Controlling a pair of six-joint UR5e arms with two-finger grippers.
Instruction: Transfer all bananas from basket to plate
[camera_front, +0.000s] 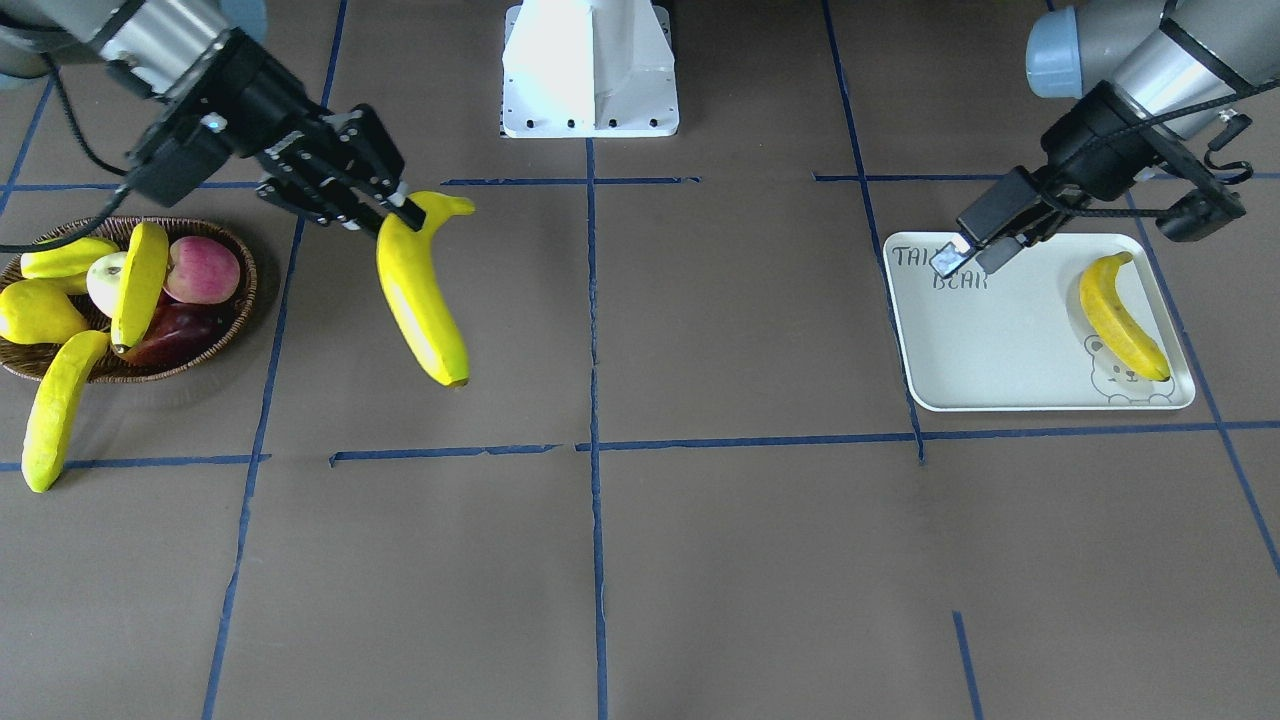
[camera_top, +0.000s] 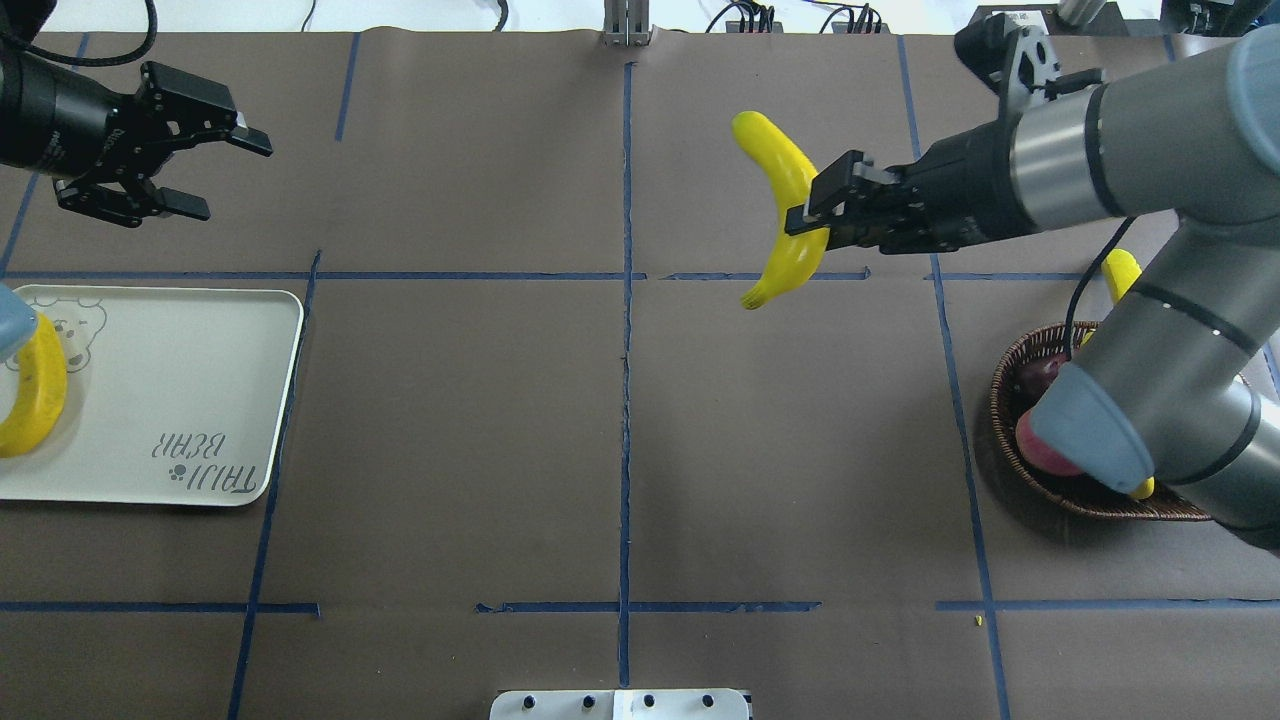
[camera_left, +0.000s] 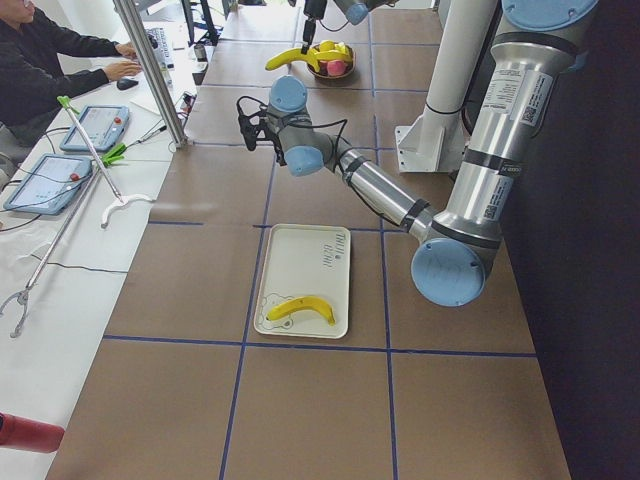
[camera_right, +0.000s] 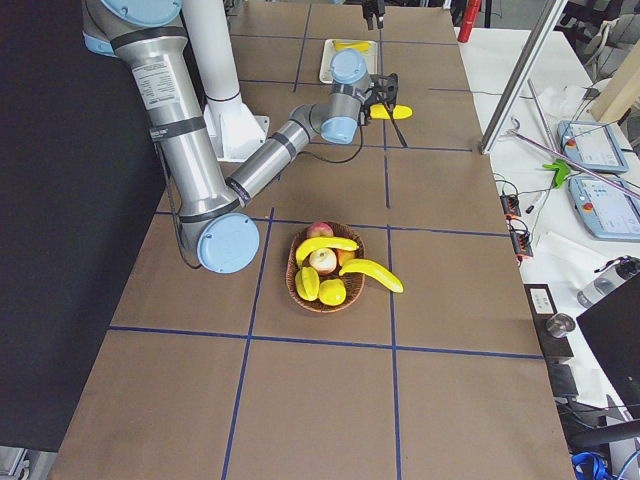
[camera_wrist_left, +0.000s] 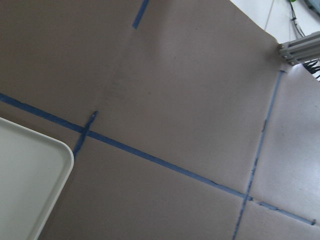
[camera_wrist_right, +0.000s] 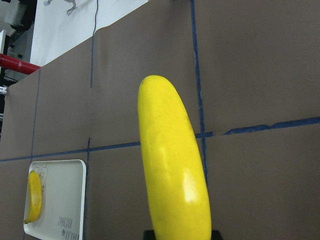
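Observation:
My right gripper is shut on a long yellow banana, held in the air over the table's middle right; it hangs from its stem end in the front view and fills the right wrist view. The wicker basket holds one banana lying across the fruit, while a second banana droops over its rim. The plate carries one banana by the bear drawing. My left gripper hovers open and empty past the plate's far edge.
Red-pink apples and short plump yellow fruits share the basket. The robot's white base stands at the table's middle edge. Blue tape lines cross the brown table. A seated person works at a side desk with tablets.

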